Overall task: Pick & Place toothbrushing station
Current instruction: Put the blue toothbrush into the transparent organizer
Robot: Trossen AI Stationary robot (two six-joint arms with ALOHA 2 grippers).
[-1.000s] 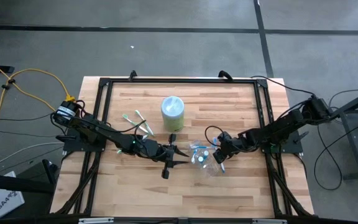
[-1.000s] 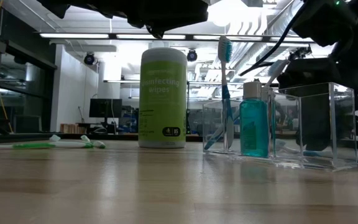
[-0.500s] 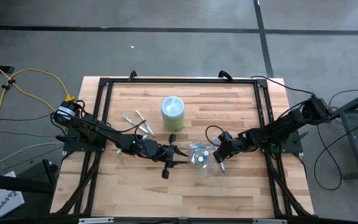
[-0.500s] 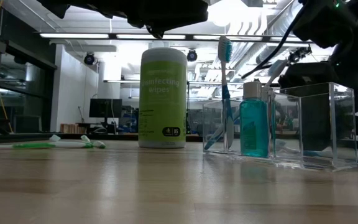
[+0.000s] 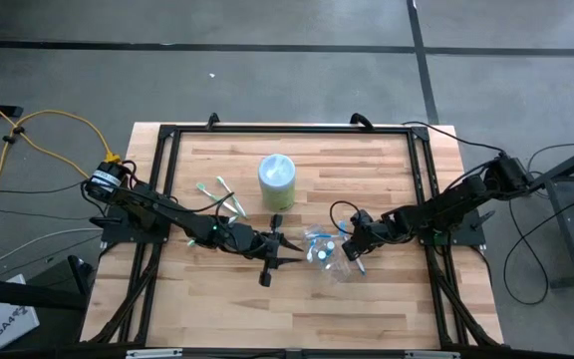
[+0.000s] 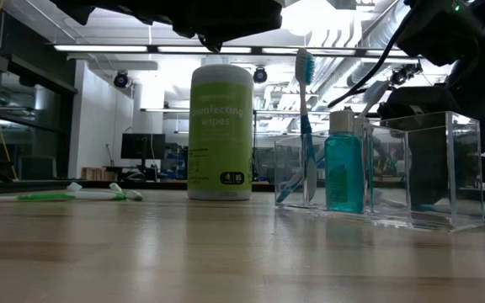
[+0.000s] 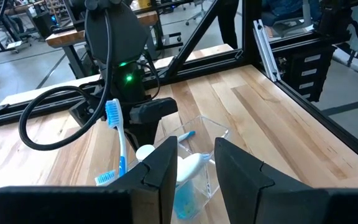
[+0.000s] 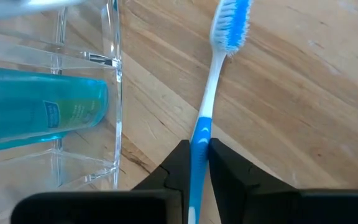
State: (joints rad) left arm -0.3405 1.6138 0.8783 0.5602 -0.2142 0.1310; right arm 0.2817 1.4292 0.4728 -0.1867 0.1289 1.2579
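Here the wooden table (image 5: 387, 170) lies mostly bare inside its black frame (image 5: 287, 130), so open room runs on every side of the cluster at its middle; the green wipes canister (image 5: 276, 179) stands upright beyond that cluster, clear of both arms; the clear plastic container (image 6: 377, 172) sits between the two grippers, already holding an upright blue-white toothbrush (image 6: 305, 126) and a teal bottle (image 6: 344, 164), which suggests the station is partly stocked; the left gripper (image 5: 279, 253) waits just beside it, jaws part open and empty; the right gripper (image 8: 195, 158) has its fingers pinched on the handle of a second blue toothbrush (image 8: 213, 93) lying flat beside the container wall, likely for lifting; two green-white toothbrushes (image 5: 217, 194) lie close together.
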